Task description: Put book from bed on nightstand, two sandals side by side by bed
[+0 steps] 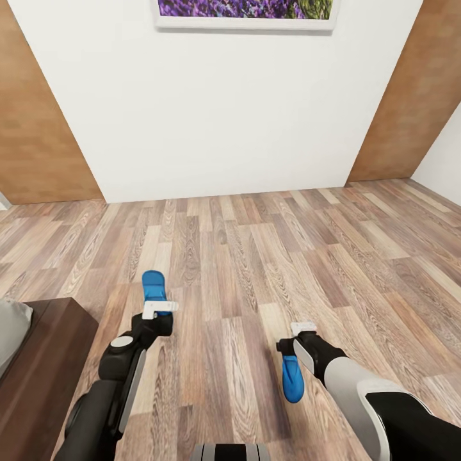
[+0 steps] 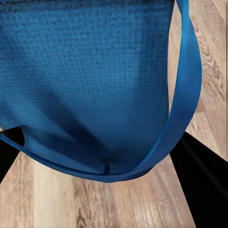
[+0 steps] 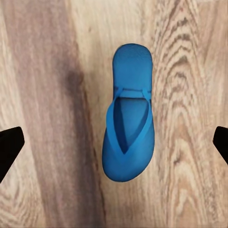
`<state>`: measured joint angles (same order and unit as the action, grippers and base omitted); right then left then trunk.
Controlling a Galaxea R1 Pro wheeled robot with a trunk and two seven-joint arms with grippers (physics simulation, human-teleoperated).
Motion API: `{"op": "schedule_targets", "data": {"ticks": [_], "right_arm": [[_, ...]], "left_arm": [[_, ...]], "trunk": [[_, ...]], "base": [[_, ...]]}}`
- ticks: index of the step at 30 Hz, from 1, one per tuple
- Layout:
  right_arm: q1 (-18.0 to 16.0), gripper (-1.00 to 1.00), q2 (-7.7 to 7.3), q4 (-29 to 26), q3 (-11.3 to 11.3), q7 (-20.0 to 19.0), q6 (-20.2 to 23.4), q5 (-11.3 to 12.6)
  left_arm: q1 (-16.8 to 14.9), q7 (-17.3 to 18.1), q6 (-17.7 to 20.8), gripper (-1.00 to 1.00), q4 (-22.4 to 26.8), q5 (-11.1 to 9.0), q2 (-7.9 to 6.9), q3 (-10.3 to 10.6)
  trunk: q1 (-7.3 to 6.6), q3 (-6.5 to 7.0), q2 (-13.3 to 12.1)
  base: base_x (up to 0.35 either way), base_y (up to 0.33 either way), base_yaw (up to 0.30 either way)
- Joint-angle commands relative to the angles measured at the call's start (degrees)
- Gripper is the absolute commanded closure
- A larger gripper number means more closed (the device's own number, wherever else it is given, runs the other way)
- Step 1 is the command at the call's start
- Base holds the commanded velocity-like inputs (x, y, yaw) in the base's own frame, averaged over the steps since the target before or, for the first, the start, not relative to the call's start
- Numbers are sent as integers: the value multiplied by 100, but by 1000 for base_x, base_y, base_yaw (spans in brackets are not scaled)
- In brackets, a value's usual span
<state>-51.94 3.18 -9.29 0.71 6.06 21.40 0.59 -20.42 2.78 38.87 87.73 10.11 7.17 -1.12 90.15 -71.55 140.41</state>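
My left gripper (image 1: 159, 309) is shut on one blue sandal (image 1: 153, 285), held a little off the wood floor just past the bed's corner. In the left wrist view this sandal (image 2: 90, 80) sits very close, its strap crossing in front of a black finger (image 2: 204, 180). The second blue sandal (image 1: 292, 379) lies flat on the floor under my right arm. Above it, my right gripper (image 1: 301, 331) is open. In the right wrist view that sandal (image 3: 128, 133) lies between the wide-apart fingers (image 3: 9, 147). The bed (image 1: 38, 371) shows its dark frame and a grey mattress corner. The book and nightstand are out of view.
Wood-plank floor (image 1: 269, 243) stretches ahead to a white wall (image 1: 224, 102), which carries a framed purple picture (image 1: 246, 13). Brown panels (image 1: 38, 141) flank the wall on both sides. The bed frame is close on my left.
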Motion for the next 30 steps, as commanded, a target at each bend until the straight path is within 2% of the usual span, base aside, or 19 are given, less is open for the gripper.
{"op": "schedule_targets", "data": {"ticks": [1, 5, 7, 8, 10, 19, 27, 30], "right_arm": [[0, -100, 1, -11, 8, 22, 37, 6], [0, -100, -2, -17, 8, 19, -45, 3], [0, -100, -2, -19, 8, 11, -219, 2], [0, -100, -2, -20, 8, 10, -248, 2], [0, -100, -2, -25, 8, 5, -260, 2], [0, -100, -8, -75, 8, -16, -351, -4], [0, -100, -2, -671, 8, -1, -282, -3], [-2, -100, -8, -684, 8, -10, -283, -5]], "left_arm": [[4, 25, 23, 100, 18, 53, 6, 10], [26, -203, 24, 100, 52, 49, 6, 217], [30, -485, 30, 100, 51, 27, 4, 440], [31, -520, 32, 100, 46, 20, 4, 470], [31, -528, 33, 100, 44, 18, 4, 476], [31, -533, 36, 100, 43, 18, 10, 481], [31, -533, 42, 100, 42, 17, 12, 481], [33, -534, 42, 100, 42, 17, 12, 481]], "trunk": [[-1, -4, 2], [43, -40, 82], [87, -76, 162], [109, -94, 202], [153, -130, 282], [176, -329, 295], [197, -507, 305], [204, -573, 309]], "base": [[0, 0, 0], [0, 0, 0], [0, 0, 0], [0, 0, 0], [0, 0, 0], [0, 0, 0], [0, 0, 0], [0, 0, 0]]}}
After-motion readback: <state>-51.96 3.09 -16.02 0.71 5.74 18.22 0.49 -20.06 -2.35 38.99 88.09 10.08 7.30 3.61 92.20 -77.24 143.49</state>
